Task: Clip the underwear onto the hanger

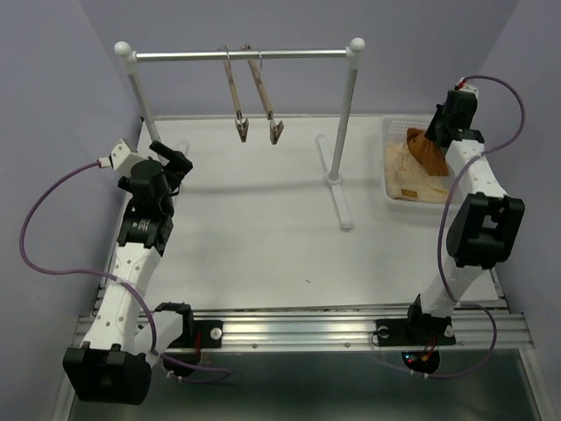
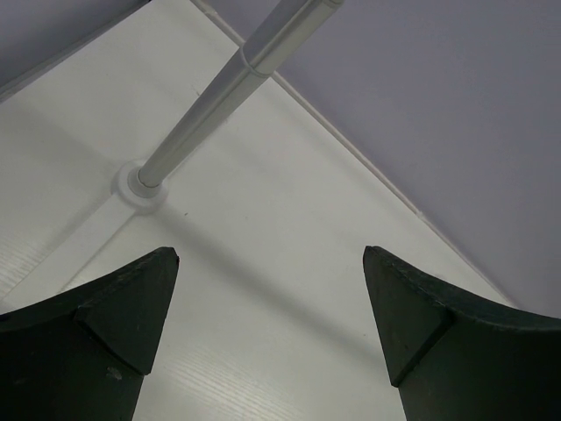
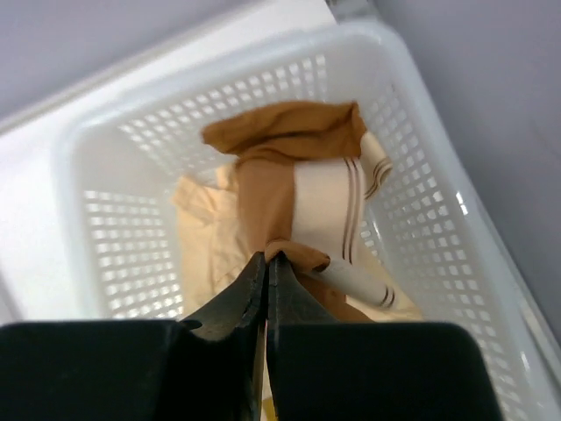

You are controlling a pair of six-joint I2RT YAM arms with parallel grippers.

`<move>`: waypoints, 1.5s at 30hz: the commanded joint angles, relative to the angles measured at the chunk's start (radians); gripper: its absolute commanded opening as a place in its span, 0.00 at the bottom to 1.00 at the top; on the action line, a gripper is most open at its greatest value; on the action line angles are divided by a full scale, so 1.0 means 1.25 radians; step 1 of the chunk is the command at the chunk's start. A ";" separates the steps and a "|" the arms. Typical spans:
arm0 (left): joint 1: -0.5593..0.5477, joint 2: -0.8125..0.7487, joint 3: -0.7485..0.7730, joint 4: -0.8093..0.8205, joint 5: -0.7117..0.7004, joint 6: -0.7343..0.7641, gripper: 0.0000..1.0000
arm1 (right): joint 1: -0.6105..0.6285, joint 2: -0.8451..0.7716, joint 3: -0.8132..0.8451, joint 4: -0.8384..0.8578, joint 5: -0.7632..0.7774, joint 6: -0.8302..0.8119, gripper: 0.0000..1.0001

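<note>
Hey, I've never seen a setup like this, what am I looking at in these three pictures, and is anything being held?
These are two white robot arms bolted to the near edge of a table, each ending in a two-finger gripper. The wide picture comes from a fixed camera above and behind them. The other two come from small cameras on each wrist, so the dark shapes at the bottom are that arm's own fingers.

At the back stands a steel rail on white posts, with two wooden clip hangers hooked on it. On the right sits a white basket of cloth.

The right gripper is closed, pinching the rust-brown underwear and lifting it above pale cream garments in the basket. The left gripper is open and empty, facing the foot of a rail post.
</note>
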 commanded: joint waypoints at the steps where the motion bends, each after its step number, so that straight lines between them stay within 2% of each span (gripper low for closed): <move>1: 0.001 -0.032 -0.029 0.024 0.021 -0.019 0.99 | 0.019 -0.177 -0.032 0.100 -0.081 -0.048 0.01; 4: 0.001 -0.040 -0.037 0.024 0.043 -0.022 0.99 | 0.035 -0.243 -0.066 0.088 -0.113 -0.043 0.01; 7: 0.001 -0.052 -0.043 0.016 0.058 -0.025 0.99 | 0.057 -0.313 -0.072 0.052 -0.235 -0.013 0.01; 16: 0.001 -0.086 -0.071 0.002 0.078 -0.036 0.99 | 0.196 -0.480 -0.115 0.031 -0.477 0.027 0.01; 23: 0.001 -0.089 -0.086 -0.010 0.100 -0.046 0.99 | 0.258 -0.540 -0.251 0.078 -0.671 0.106 0.01; 27: 0.002 -0.091 -0.097 -0.013 0.109 -0.054 0.99 | 0.322 -0.544 -0.280 0.077 -0.644 0.113 0.01; 31: 0.001 -0.102 -0.107 -0.040 0.112 -0.075 0.99 | 0.434 -0.503 -0.299 0.126 -0.634 0.147 0.01; 33: 0.001 -0.115 -0.119 -0.043 0.112 -0.080 0.99 | 0.500 -0.462 -0.295 0.147 -0.592 0.152 0.01; 34: 0.001 -0.128 -0.125 -0.052 0.106 -0.086 0.99 | 0.528 -0.408 -0.264 0.156 -0.527 0.139 0.01; 40: 0.001 -0.146 -0.115 -0.092 0.068 -0.090 0.99 | 0.543 -0.305 -0.194 0.198 -0.492 0.119 0.01; 43: 0.001 -0.153 -0.105 -0.104 0.057 -0.090 0.99 | 0.543 -0.291 -0.152 0.226 -0.493 0.108 0.01; 45: 0.002 -0.156 -0.102 -0.105 0.057 -0.089 0.99 | 0.551 -0.311 -0.181 0.274 -0.490 0.117 0.01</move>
